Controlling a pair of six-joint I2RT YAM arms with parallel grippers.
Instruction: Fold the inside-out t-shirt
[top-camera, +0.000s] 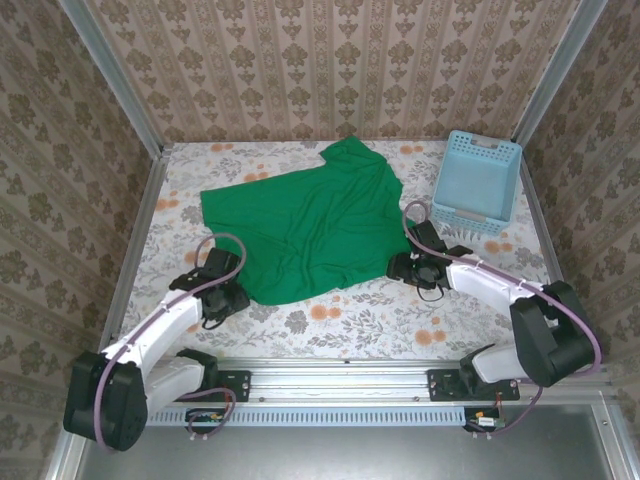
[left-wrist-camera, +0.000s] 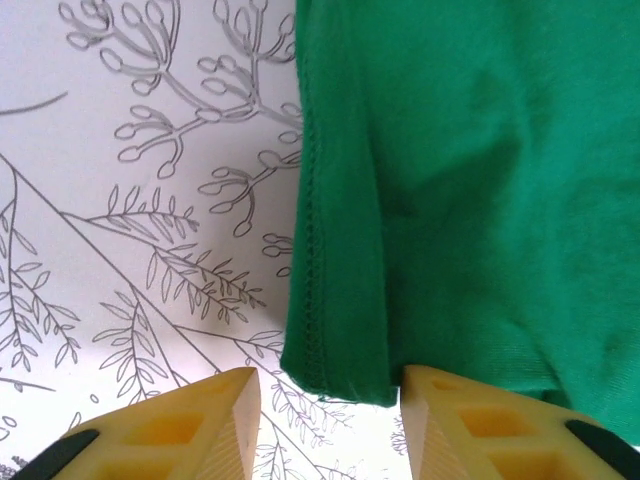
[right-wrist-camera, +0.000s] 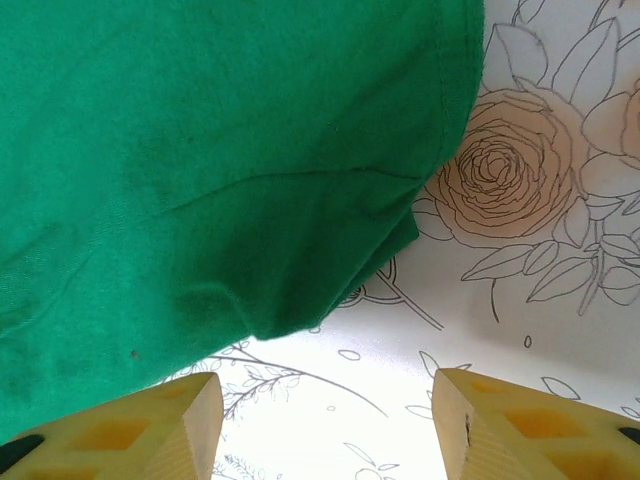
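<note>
The inside-out t-shirt (top-camera: 300, 225) lies spread and wrinkled on the flowered table, one sleeve pointing to the back. My left gripper (top-camera: 228, 298) sits low at its near left corner. In the left wrist view the stitched hem corner (left-wrist-camera: 335, 340) reaches in between the two yellow fingertips (left-wrist-camera: 240, 420), which stand apart and do not pinch it; the left gripper (left-wrist-camera: 330, 405) is open. My right gripper (top-camera: 402, 268) rests at the shirt's near right edge. The right gripper (right-wrist-camera: 325, 405) is partly open, and a folded corner of the green cloth (right-wrist-camera: 270, 310) lies just ahead of its left finger.
A light blue lattice basket (top-camera: 478, 182) stands at the back right, close to the right wall. Patterned walls and metal rails (top-camera: 140, 215) enclose the table on three sides. Bare flowered tablecloth (top-camera: 350, 325) runs along the near edge between the two arms.
</note>
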